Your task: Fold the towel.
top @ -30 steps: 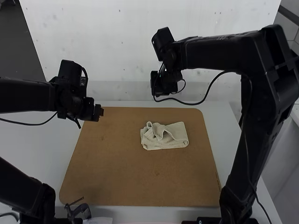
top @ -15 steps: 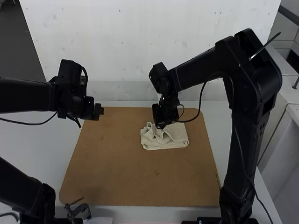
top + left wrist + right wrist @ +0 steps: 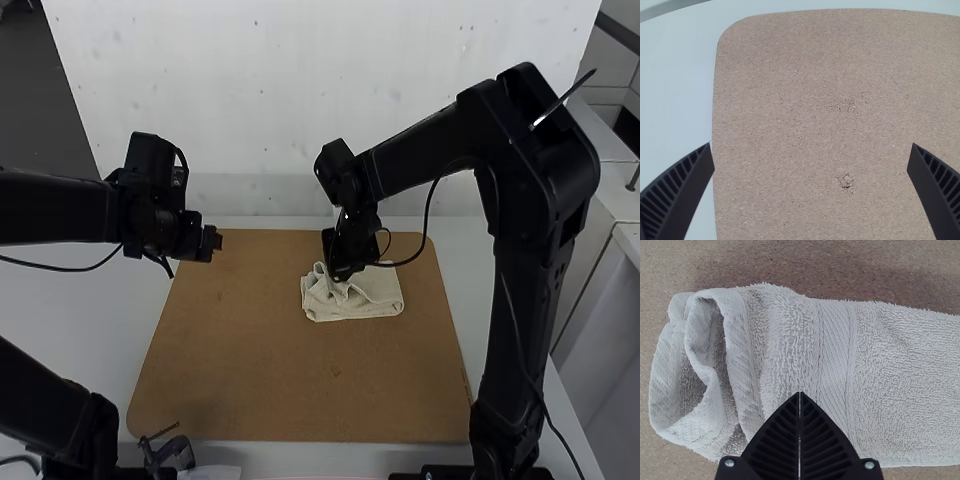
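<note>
- The towel (image 3: 380, 297) is lying folded on the brown board (image 3: 250, 355), right of its middle in the high view, the board resting on the white table (image 3: 90, 325).
- One end is bunching into raised, open loops (image 3: 735, 335); the rest is lying flatter, with a woven band (image 3: 834, 350) running across.
- The right gripper (image 3: 345, 275) is hovering at the towel's looped part in the high view; whether it is touching the cloth, I cannot tell.
- In the right wrist view, the right gripper (image 3: 800, 394) is showing its ribbed black fingers pressed together, tip to tip, nothing visible between them.
- The left gripper (image 3: 214, 242) is hanging near the board's far left corner, well apart from the towel.
- In the left wrist view, the left gripper (image 3: 810, 145) is standing wide, bare board showing between its fingers.
- A small pit (image 3: 845, 181) is marking the board there.
</note>
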Controlling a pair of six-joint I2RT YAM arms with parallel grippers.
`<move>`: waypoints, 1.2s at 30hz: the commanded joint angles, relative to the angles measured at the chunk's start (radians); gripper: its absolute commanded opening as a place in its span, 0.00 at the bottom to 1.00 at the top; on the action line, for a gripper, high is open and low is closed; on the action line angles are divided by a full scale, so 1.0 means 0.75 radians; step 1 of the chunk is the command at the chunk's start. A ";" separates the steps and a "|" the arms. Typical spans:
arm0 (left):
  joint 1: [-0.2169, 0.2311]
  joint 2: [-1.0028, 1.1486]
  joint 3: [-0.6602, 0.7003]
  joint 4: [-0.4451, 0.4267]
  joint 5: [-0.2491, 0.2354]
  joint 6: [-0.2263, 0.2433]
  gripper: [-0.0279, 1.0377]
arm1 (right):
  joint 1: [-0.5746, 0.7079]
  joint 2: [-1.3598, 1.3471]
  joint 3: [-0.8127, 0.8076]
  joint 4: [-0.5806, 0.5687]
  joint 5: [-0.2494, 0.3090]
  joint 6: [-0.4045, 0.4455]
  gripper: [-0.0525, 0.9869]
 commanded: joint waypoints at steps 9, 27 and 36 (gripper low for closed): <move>0.010 -0.038 -0.004 0.027 0.000 0.016 0.96 | 0.104 -0.114 -0.033 -0.015 0.015 -0.011 0.18; 0.010 -0.042 -0.006 0.033 0.006 0.016 0.96 | 0.145 0.007 -0.086 0.015 0.197 -0.062 0.19; 0.010 -0.038 -0.013 0.039 0.008 0.024 0.96 | 0.157 -0.004 -0.045 0.015 0.185 -0.062 0.36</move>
